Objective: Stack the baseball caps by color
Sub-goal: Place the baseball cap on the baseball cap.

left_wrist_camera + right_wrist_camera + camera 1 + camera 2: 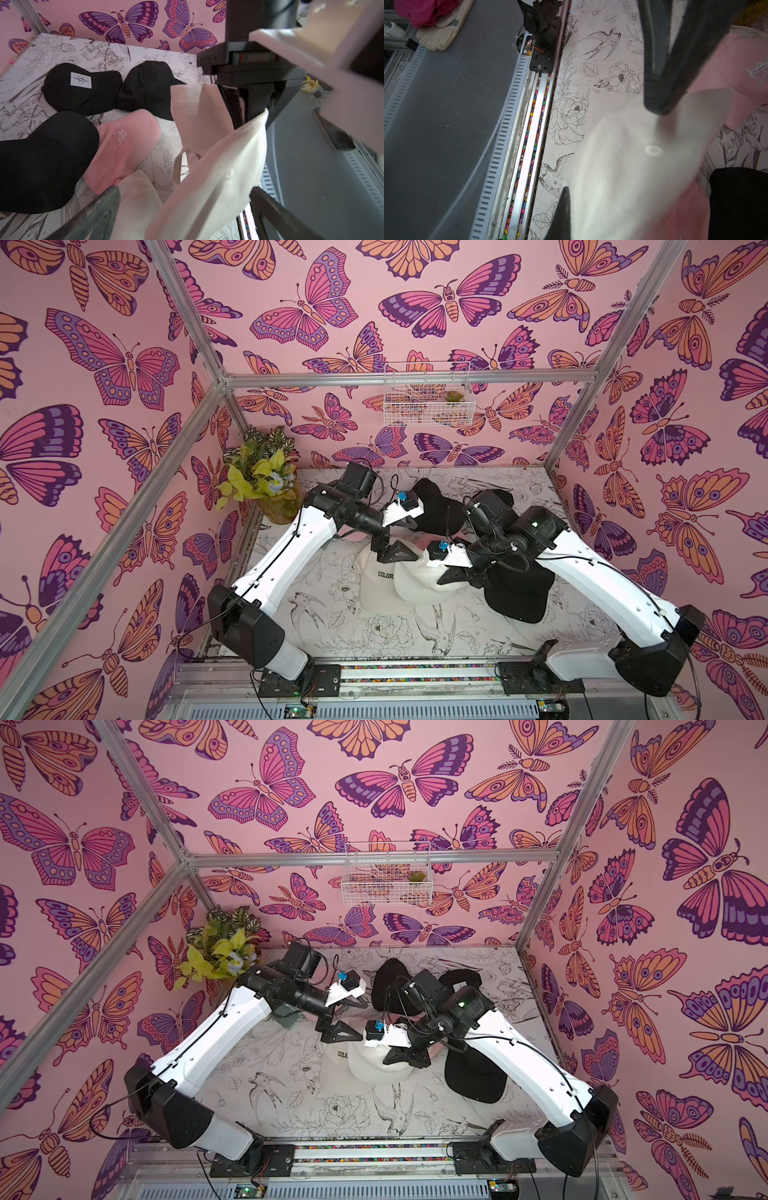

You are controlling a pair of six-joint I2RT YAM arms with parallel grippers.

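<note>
The right hand [658, 104] is clamped tight on a small pinch of fabric of a cream cap [209, 166]. The cap hangs slack from that hand over the middle of the surface [324, 630], and its adjuster strap [175, 166] droops in a loop underneath. A second cream cap [380, 585], the one with black lettering, lies flat on the surface below it and slightly to the left. The left hand [392, 552] is spread as wide as it goes and holds nothing. In the left wrist view its fingers [97, 209] stand on either side of the hanging cap, apparently without touching it.

The grip looks like the weak point. Only a little soft cloth sits between the jaws, so the cap could slide out if it swings. If it is let go from this height, the limp crown may fold or land askew and slide off the lettered cap instead of nesting on it. The dangling strap could catch on a finger of the left hand, which is very near, and pull the cap sideways. The two hands are also close enough to knock together.

A pink cap [124, 145] lies just on the far side of the cream pair, right beside a black cap [41, 162]. A low sweep could drag either one. Two more black caps [81, 87] lie further off.
</note>
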